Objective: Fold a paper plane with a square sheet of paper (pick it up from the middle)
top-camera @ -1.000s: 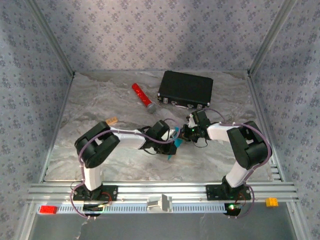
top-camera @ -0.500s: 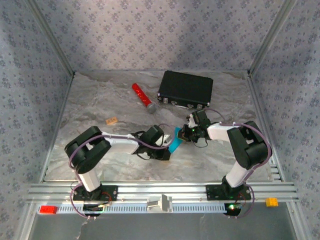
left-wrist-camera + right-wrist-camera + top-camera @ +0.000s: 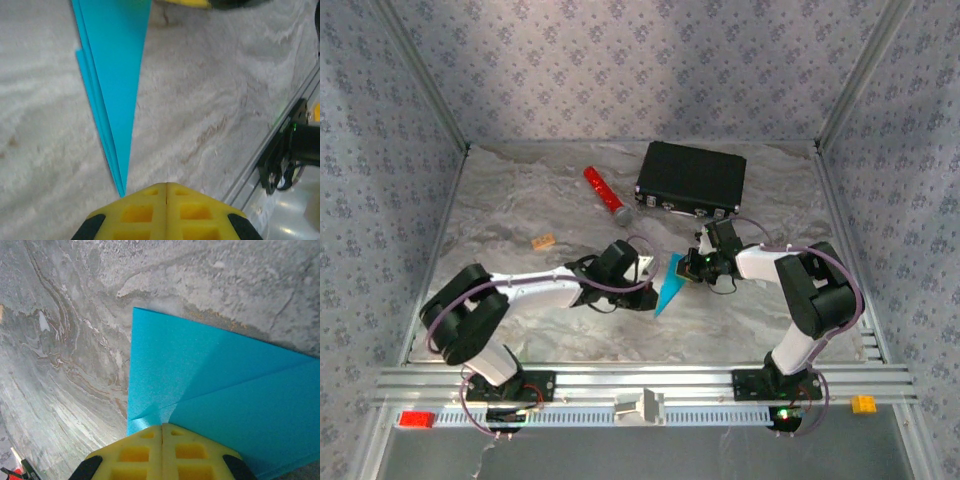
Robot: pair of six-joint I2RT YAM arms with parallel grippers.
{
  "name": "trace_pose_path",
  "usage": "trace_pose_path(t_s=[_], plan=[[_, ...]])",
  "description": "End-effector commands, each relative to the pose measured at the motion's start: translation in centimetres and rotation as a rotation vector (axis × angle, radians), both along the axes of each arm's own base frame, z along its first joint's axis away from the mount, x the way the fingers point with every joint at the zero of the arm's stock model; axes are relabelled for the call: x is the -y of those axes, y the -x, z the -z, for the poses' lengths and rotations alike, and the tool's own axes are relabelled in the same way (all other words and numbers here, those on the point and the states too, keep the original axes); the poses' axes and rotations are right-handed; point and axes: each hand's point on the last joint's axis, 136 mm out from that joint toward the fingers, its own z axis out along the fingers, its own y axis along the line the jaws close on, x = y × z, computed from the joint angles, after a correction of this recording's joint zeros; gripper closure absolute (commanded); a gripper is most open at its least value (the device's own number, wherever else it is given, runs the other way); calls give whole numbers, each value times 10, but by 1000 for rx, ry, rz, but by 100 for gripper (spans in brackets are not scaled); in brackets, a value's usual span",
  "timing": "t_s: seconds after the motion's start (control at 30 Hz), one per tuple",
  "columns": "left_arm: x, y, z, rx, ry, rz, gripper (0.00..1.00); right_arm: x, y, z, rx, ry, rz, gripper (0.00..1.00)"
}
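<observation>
Left gripper [image 3: 166, 186] is pressed shut, the plane [image 3: 120, 75] tip below and beside its fingertips, not pinched. Beyond, the plane widens toward the right gripper [image 3: 162, 427], clamped shut on its broad end.

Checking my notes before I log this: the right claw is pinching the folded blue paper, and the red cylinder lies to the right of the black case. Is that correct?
Not quite. The red cylinder lies to the left of the black case, as the top external view shows. The rest holds: the right claw is pinching the folded blue paper.
</observation>
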Motion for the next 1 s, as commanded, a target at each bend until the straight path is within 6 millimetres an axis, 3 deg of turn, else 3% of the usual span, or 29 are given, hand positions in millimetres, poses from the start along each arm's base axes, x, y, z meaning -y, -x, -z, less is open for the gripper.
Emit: trace_pose_path(t_s=[0.0,0.2,0.33,0.53,0.7,0.97], plan=[[18,-5,3,-41,46,33,96,30,21,36,-106,152,47,95],[31,-8,19,-75,33,68,94,31,22,36,-110,154,45,95],[17,2,44,-114,-37,72,95,33,21,37,-112,158,35,95],[-18,37,75,-182,-110,86,98,31,20,37,-114,147,23,95],[-31,47,77,-171,-160,90,99,31,19,37,-115,146,23,95],[-29,46,51,-96,-127,107,100,30,20,36,-112,149,20,95]])
